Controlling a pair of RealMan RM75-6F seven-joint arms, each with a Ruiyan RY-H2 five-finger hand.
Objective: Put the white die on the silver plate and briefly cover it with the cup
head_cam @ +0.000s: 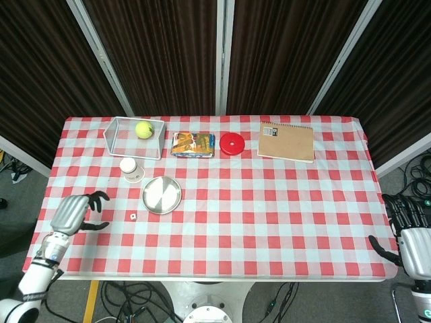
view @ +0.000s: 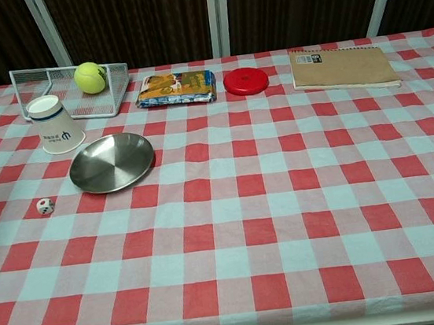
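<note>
The small white die [head_cam: 133,216] [view: 44,206] lies on the checked cloth just in front of the silver plate [head_cam: 161,194] [view: 112,162], a little to its left. A white paper cup [head_cam: 130,168] [view: 55,124] stands upside down behind the plate's left side. My left hand [head_cam: 75,212] hovers over the table's left edge, fingers spread and empty, a short way left of the die. My right hand [head_cam: 412,241] hangs off the table's front right corner, fingers apart and empty. Only the tips of my left hand show in the chest view, at its left edge.
At the back stand a wire basket [head_cam: 133,138] [view: 40,76] holding a tennis ball [head_cam: 143,129] [view: 90,77], a snack packet [head_cam: 192,144] [view: 176,88], a red disc [head_cam: 233,143] [view: 245,80] and a brown notebook [head_cam: 287,141] [view: 341,67].
</note>
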